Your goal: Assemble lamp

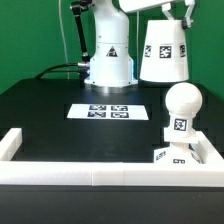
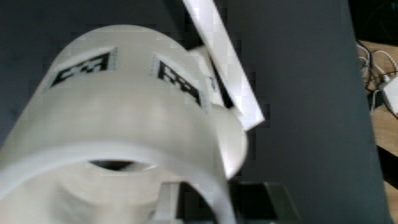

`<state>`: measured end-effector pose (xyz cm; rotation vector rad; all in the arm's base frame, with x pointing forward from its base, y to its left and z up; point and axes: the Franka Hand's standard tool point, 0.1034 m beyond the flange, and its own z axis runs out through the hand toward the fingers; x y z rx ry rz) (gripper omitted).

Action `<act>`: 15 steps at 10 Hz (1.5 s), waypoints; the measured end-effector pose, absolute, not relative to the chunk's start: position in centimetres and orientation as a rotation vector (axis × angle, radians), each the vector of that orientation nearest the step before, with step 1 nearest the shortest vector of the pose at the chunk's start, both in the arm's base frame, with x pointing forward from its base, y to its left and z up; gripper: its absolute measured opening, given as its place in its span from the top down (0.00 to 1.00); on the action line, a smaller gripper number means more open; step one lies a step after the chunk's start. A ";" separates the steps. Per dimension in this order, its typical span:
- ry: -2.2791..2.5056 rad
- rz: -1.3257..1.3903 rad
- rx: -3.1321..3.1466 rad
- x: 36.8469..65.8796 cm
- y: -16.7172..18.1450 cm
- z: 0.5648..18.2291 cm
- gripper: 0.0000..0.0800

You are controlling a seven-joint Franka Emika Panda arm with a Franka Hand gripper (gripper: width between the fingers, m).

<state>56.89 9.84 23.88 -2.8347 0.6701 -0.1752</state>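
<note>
The pincer (image 1: pixel 172 12) is clamped on the shade (image 1: pixel 163 51), gripping it at the narrow upper rim and holding it in the air, well above the counter (image 1: pixel 50 115) and roughly over the bulb (image 1: pixel 181 103). In the wrist view the shade (image 2: pixel 125 130) fills most of the frame, with one dark finger (image 2: pixel 263 198) pressed against its wall near the rim. The shade is a white truncated cone, wider at its lower end, with black-and-white square tags on its side. It looks like a hollow, thin-walled, stiff plastic shell, probably light, with a smooth surface that could slip or twist between the fingers if the grip is shallow; the rim where wall and opening meet seems the sensible place to hold it, as is done here. Below it, the ball-shaped bulb stands upright on its short neck in the base block (image 1: pixel 172 153), which sits on the counter in the corner of the white rail edging (image 1: pixel 110 173), at the exterior view's right. The marker board (image 1: pixel 109 110) lies flat near the counter's middle, well apart from the lamp parts.
</note>
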 end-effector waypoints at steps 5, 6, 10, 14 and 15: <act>0.681 -0.145 -2.830 59.1 10.9 24.5 0.94; 0.680 -0.144 -2.831 59.1 10.9 24.4 0.94; 0.654 -0.148 -2.839 61.8 11.3 22.8 0.94; 0.639 -0.154 -2.852 62.3 12.1 19.5 0.94; 0.624 -0.178 -2.856 62.4 12.1 18.7 0.94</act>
